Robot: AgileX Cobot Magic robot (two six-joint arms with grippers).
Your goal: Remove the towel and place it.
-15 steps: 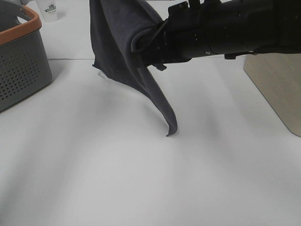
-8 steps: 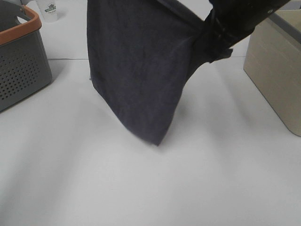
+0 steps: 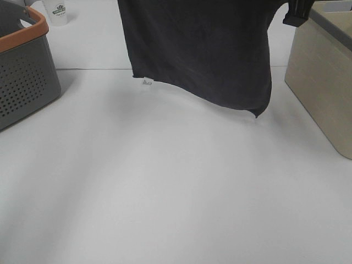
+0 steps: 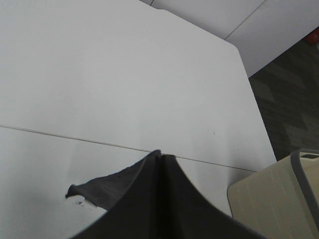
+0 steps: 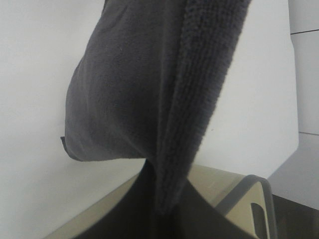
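The dark grey towel (image 3: 203,49) hangs spread out above the white table (image 3: 165,192), its top edge out of the exterior view. Its lower right corner dips lowest, just above the table. A small white label (image 3: 147,82) shows at its lower left corner. A dark part of my right arm (image 3: 297,14) shows at the towel's upper right. In the left wrist view the towel (image 4: 149,199) rises to a pinched peak and covers the fingers. In the right wrist view the towel (image 5: 129,89) hangs from the gripper and hides its fingers.
A grey perforated basket with an orange rim (image 3: 22,33) stands at the left. A white cup (image 3: 58,12) stands behind it. A beige bin (image 3: 324,82) stands at the right, close to the towel's right edge; it also shows in the left wrist view (image 4: 269,204).
The towel has gone from hanging bunched under the right arm to being stretched wide. The right arm has moved up and to the right, mostly out of view. The towel's lowest point has risen.
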